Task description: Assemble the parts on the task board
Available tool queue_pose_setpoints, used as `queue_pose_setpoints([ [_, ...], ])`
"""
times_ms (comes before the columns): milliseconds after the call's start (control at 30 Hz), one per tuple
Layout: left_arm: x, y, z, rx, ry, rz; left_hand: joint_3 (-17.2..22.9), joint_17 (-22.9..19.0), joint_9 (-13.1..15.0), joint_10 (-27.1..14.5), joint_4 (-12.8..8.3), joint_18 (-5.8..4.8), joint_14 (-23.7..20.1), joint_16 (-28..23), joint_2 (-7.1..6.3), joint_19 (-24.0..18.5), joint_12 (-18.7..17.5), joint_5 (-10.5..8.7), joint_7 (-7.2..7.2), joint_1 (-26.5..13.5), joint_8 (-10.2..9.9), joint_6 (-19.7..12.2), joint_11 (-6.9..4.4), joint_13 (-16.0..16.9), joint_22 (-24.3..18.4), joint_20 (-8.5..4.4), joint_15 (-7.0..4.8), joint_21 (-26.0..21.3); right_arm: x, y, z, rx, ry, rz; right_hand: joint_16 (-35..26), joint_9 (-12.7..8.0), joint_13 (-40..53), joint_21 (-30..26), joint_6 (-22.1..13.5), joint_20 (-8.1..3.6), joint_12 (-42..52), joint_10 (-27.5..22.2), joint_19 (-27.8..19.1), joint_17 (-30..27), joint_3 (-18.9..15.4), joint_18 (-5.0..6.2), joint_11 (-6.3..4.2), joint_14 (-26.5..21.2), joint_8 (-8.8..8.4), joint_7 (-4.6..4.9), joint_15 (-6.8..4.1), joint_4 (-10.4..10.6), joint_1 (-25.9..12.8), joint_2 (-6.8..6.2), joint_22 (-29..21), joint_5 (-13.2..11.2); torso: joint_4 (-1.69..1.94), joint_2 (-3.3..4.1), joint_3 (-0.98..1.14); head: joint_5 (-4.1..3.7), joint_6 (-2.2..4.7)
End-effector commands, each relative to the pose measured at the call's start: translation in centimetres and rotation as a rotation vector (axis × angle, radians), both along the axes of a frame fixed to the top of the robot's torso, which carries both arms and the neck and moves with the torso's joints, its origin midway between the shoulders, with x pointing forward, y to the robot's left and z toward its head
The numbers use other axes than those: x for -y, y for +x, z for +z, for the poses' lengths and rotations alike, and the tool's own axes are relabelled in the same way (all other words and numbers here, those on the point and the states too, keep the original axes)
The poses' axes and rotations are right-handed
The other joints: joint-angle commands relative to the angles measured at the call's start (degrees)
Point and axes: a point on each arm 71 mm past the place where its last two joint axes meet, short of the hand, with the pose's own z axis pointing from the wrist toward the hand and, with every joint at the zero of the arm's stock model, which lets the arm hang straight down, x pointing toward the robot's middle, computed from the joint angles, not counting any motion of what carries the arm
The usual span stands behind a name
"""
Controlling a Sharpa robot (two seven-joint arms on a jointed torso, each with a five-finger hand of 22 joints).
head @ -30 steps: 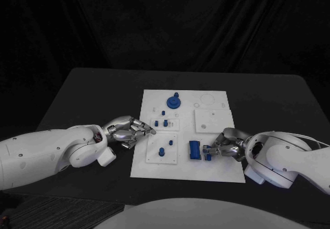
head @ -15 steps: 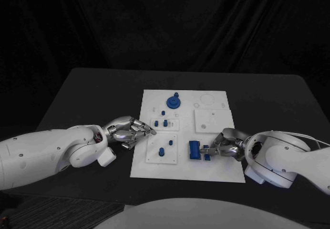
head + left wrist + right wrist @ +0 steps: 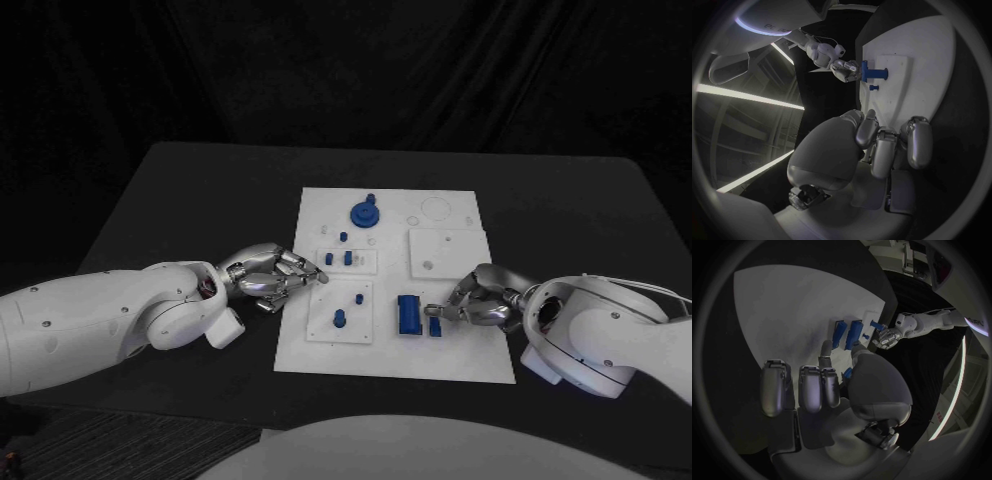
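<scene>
The white task board lies in the middle of the table. A round blue part stands at its far end, small blue pegs stand mid-board, and one more peg is nearer me. A long blue block lies at the near right. Beside it, my right hand is shut with a fingertip at a small blue part on the board; the right wrist view shows that part ahead of the fingers. My left hand rests at the board's left edge with its fingers curled and nothing in them.
The black table surrounds the board with free room on every side. A raised white square plate sits on the board's right half, beyond my right hand. The left wrist view shows my right hand at the blue block.
My right hand has turned slightly and shifted a little away from me at the small blue part. The left hand and the other parts have stayed put.
</scene>
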Motion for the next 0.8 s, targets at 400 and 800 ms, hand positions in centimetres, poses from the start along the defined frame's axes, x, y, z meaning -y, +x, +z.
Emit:
queue_pose_setpoints([
  [400, 0.1, -0.1, 0.0, -0.004, -0.013, -0.004, 0.5, 15.1, 0.1, 10.8, 0.0, 0.64, 6.1, 0.2, -0.45, -0.4, 13.7, 0.03, 0.02, -0.2, 0.2, 0.3, -3.09, 25.7, 9.0, 0.13, -0.21, -0.4, 0.5, -1.0, -0.1, 0.109, -0.05, 0.127, 0.3, 9.6, 15.1, -0.2, -4.1, -0.87, 0.1, 6.2, 2.3, 8.4, -0.9, 0.35, -0.93, 4.9, 10.5, -0.75, -0.83, 0.1, 3.5, -0.62, 12.2, 0.0, 0.01, -0.02, 0.0, -0.07, 0.01],
  [800, 0.0, -0.1, 0.0, -0.004, -0.011, -0.001, 0.6, 15.1, 0.1, 10.7, 0.0, 0.66, 6.1, 0.2, -0.43, -0.5, 13.6, 0.05, 0.04, -0.2, 0.2, 0.4, -3.06, 25.7, 8.9, 0.16, -0.17, -0.5, 0.9, -1.7, -0.9, 0.094, -0.051, 0.125, 0.3, 12.6, 15.1, 0.0, -4.7, -1.19, 0.1, 6.2, 2.4, 8.5, -1.6, 0.31, -1.34, 4.9, 13.64, -1.23, -1.17, 0.2, 2.2, -1.98, 12.3, -0.3, -0.02, 0.03, 0.01, 0.11, 0.01],
])
